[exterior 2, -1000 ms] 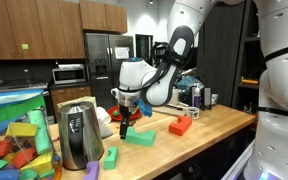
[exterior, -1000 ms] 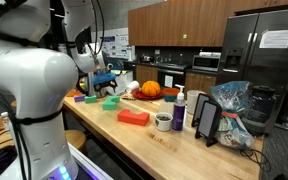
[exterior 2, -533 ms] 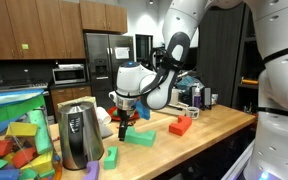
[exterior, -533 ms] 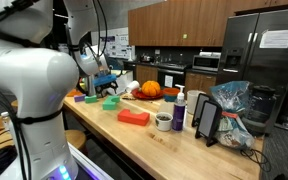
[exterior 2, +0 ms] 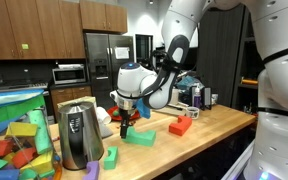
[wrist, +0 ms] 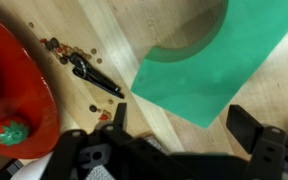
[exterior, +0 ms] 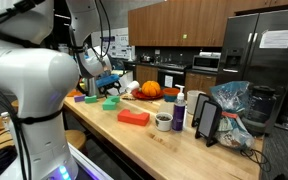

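My gripper (wrist: 184, 128) is open and empty, and hangs just above the wooden table. A green block with an arched cut-out (wrist: 219, 55) lies flat just ahead of the fingers, nearer the right finger (wrist: 254, 130). A red plate (wrist: 14, 90) lies at the left with an orange thing on it. A small black object (wrist: 94, 76) lies between plate and block. In both exterior views the gripper (exterior: 108, 86) (exterior 2: 124, 122) points down beside the green block (exterior: 111, 104) (exterior 2: 139, 137).
A red block (exterior: 134, 117) (exterior 2: 180, 126), an orange pumpkin (exterior: 150, 89), a bottle (exterior: 179, 109), a cup (exterior: 163, 122), a black stand (exterior: 206, 120) and a bag (exterior: 231, 108) are on the table. A steel kettle (exterior 2: 79, 135) and a bin of coloured blocks (exterior 2: 14, 140) stand at one end.
The arm has shifted only slightly over the green block. The gripper stays open and empty.
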Robot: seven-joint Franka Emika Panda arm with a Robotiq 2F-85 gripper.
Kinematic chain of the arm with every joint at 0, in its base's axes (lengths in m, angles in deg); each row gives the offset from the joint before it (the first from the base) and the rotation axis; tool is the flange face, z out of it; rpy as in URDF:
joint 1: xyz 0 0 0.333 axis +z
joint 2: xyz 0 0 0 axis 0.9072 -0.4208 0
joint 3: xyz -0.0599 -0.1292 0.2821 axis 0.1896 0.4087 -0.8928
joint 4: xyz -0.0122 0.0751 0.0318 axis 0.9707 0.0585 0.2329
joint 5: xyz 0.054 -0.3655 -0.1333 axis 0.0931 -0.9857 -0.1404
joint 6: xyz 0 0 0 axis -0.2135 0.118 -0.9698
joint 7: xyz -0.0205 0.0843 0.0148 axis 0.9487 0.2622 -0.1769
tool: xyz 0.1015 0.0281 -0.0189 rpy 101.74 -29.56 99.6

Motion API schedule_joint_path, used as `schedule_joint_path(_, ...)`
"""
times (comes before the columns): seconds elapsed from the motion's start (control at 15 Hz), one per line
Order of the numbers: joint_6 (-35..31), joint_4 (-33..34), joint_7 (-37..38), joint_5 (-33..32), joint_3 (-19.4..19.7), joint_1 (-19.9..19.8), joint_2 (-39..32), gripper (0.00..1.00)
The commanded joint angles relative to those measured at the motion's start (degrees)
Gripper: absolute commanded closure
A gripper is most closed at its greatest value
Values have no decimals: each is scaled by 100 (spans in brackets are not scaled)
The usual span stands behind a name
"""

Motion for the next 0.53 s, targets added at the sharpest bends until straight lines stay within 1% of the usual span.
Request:
schedule_joint_path(0.0,81,87,231,-311,184,107,-50,0)
schedule_joint_path(0.47,220,141,552,-904,408,197,-58,0)
